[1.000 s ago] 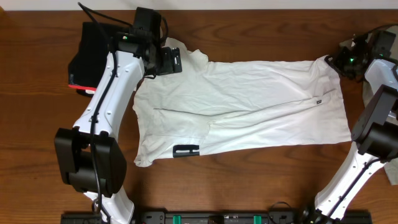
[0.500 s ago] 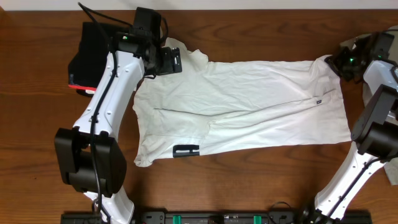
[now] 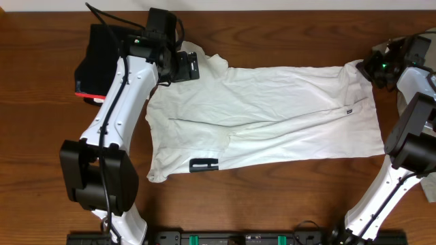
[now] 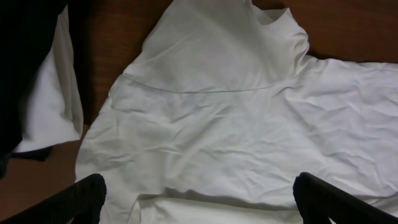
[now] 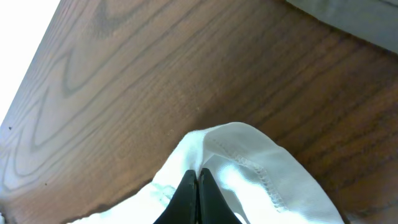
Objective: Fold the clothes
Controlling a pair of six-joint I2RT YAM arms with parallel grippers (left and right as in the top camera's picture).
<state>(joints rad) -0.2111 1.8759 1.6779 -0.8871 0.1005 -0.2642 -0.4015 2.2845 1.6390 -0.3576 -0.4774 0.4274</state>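
A large white T-shirt lies spread flat across the wooden table, a black print near its lower left. My left gripper hovers open over the shirt's upper left part. In the left wrist view its two fingertips stand wide apart above the wrinkled white cloth, holding nothing. My right gripper is at the shirt's far right corner. In the right wrist view it is shut on the stitched white hem.
A black garment with a red edge lies at the back left beside the left arm, and shows dark in the left wrist view. Grey-beige fabric lies beyond the right gripper. The table's back edge is close behind the shirt.
The right gripper has edged slightly in toward the shirt's corner. The shirt and the left arm have not visibly moved.
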